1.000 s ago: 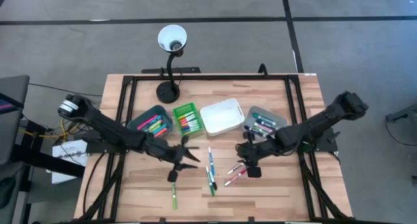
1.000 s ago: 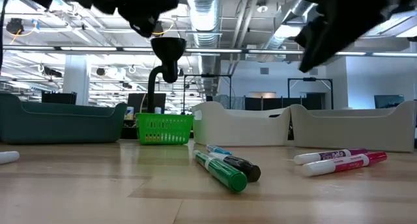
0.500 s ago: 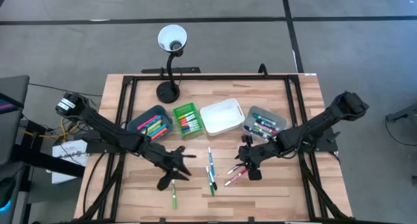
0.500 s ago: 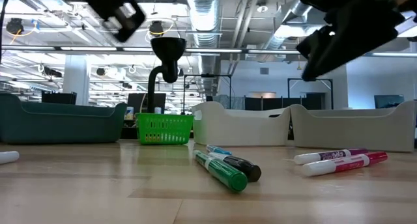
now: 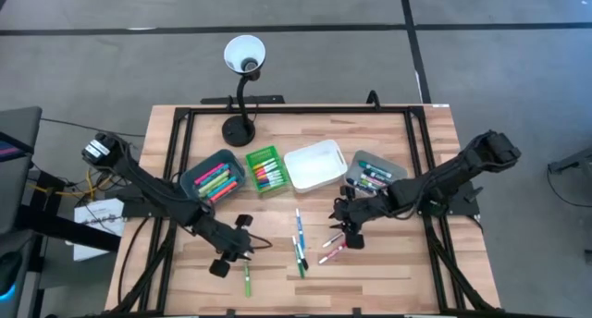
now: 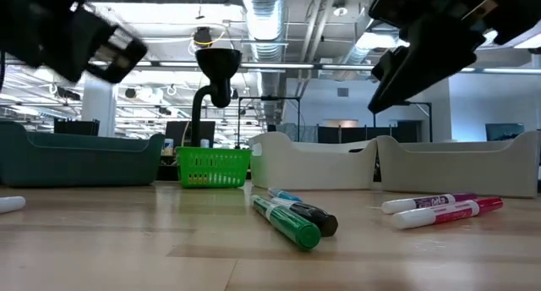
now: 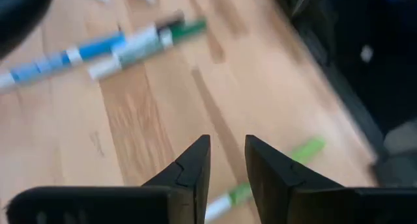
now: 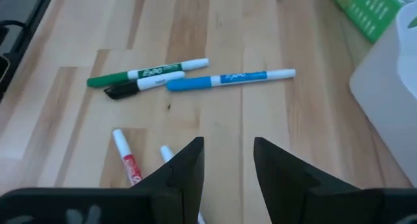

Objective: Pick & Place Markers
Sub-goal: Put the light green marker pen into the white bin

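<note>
My left gripper (image 5: 242, 247) hangs over the near left part of the table (image 5: 407, 262), fingers parted with a narrow gap and nothing between them; just beyond it toward the front edge lies a lone green marker (image 5: 248, 279), which my left wrist view shows running slantwise under my fingertips (image 7: 195, 168). I judge it light, stiff and smooth, round enough to roll if nudged, so I would pinch it across its barrel near the middle, fingers set square to its length. In the high view its long axis runs roughly from the back of the table to the front; which end carries the cap I cannot tell. My right gripper (image 5: 349, 227) hovers over the pink and red markers (image 5: 334, 247), its fingers also apart and empty; those lie on a diagonal, side by side. Between my two grippers a small cluster of three markers (image 5: 299, 242), green, black-capped and blue, lies nearly front to back, two of them touching. More markers already fill the teal bin (image 5: 214, 177), the green basket (image 5: 267, 168) and the grey bin (image 5: 374, 177), while the white bin (image 5: 315, 165) looks bare. A loose marker could skate on the wood if I come down off-centre.
</note>
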Tool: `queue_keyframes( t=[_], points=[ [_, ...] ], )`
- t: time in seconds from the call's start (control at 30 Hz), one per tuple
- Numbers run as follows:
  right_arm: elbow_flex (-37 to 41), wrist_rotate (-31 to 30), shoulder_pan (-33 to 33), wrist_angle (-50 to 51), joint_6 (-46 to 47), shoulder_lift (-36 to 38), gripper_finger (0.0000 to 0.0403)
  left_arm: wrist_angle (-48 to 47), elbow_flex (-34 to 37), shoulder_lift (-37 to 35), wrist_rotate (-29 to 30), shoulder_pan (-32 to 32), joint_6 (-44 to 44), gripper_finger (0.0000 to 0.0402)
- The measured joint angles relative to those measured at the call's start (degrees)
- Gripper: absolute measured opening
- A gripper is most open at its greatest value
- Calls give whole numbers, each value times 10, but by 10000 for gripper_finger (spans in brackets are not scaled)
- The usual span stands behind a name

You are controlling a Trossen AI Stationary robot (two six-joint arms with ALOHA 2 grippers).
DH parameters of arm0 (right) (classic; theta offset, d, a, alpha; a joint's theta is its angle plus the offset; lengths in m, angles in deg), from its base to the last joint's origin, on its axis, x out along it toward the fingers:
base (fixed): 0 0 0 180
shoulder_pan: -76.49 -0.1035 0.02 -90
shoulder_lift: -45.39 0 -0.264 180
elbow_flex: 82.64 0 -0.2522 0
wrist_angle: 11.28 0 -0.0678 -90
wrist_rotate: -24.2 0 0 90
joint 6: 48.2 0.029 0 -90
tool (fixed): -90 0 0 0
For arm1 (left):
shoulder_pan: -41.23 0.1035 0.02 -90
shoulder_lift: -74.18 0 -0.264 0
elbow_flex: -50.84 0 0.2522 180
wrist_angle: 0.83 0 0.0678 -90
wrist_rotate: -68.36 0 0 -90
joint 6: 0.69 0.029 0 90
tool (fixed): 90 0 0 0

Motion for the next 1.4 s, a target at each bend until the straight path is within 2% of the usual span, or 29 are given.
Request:
queue_keyframes(
  t=[0.13,0.27,0.63,0.87,1.1,1.27,1.33,1.4],
  points=[
    [0,0,9,0,0,0,123,-12,0,45,-27,-3,-12,93],
    [0,0,17,-1,0,0,123,-8,0,78,-33,-11,44,93],
    [0,0,27,-4,0,0,123,-8,0,89,-38,-17,102,93],
    [0,0,27,-4,0,0,123,-1,0,140,-38,-17,111,93],
    [0,0,26,-4,0,0,123,0,-2,172,-34,-15,107,81],
    [0,-2,27,-26,1,0,123,4,-1,171,-35,-1,50,27],
    [0,-2,27,-44,1,0,123,9,-1,171,-32,3,25,21],
    [0,-5,27,-74,0,-1,123,30,0,166,-4,3,1,23]
  ],
)
